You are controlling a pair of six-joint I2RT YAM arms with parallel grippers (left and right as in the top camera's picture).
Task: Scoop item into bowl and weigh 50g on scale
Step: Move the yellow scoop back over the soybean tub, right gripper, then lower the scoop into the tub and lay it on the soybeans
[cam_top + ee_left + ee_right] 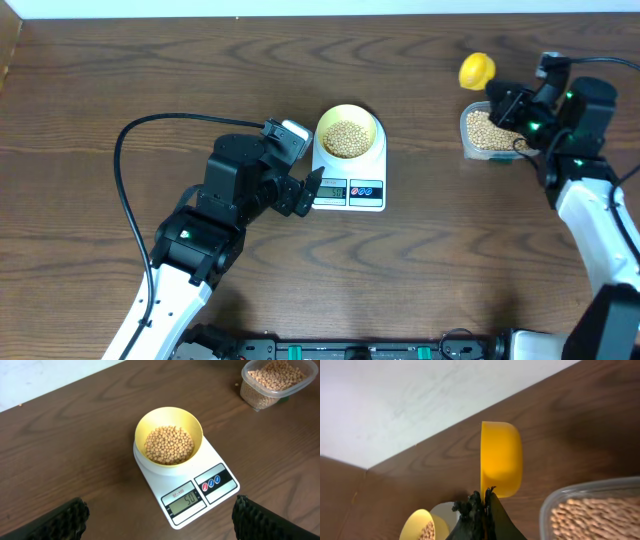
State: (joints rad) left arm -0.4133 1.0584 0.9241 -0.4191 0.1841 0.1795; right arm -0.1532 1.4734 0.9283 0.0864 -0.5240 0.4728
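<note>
Bracketing scale (183, 503), seemingly apart: left gripper (308, 192).

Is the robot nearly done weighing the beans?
Nearly. Done: beans sit in the bowl on the scale, whose screen reads 50. In hand: the right gripper is shut on the scoop near the tub; the left gripper is open, empty. Left: probably just putting the scoop down.

Dark wooden table (120, 60), white scale (366, 194), clear tub (252, 399)
</note>
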